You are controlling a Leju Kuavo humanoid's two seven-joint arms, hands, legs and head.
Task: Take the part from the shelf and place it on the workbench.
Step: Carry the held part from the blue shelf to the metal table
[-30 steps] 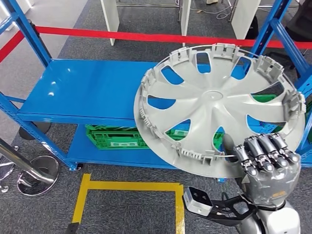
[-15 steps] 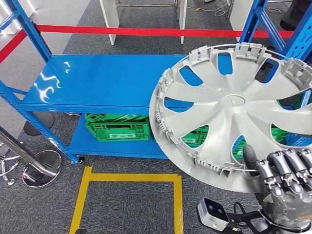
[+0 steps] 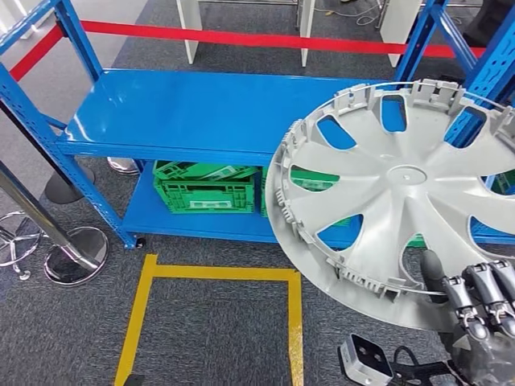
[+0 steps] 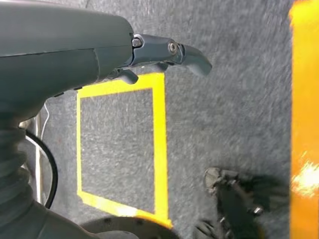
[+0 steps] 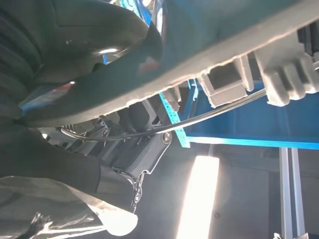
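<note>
The part is a large silver hubcap (image 3: 394,201) with curved spokes and clips along its rim. It hangs tilted in the air in front of the blue shelf (image 3: 200,112), at the right of the head view. My right hand (image 3: 479,314) grips its near rim from below, thumb on the face and fingers (image 3: 486,293) under the edge. In the right wrist view the hubcap's rim (image 5: 233,55) and wire ring lie across my right hand (image 5: 124,139). My left hand (image 4: 165,50) hangs over grey carpet, fingers extended and holding nothing.
A green crate (image 3: 203,189) sits on the shelf's lower level. Red barrier tape (image 3: 243,38) runs behind the shelf. A yellow floor outline (image 3: 219,273) marks the carpet in front, and a chrome stand base (image 3: 76,256) is at the left. Blue uprights (image 3: 486,72) stand behind the hubcap.
The whole picture has shifted, so the camera has moved. The hubcap, still in my right hand, now sits further right and lower against the shelf, overlapping less of its top board.
</note>
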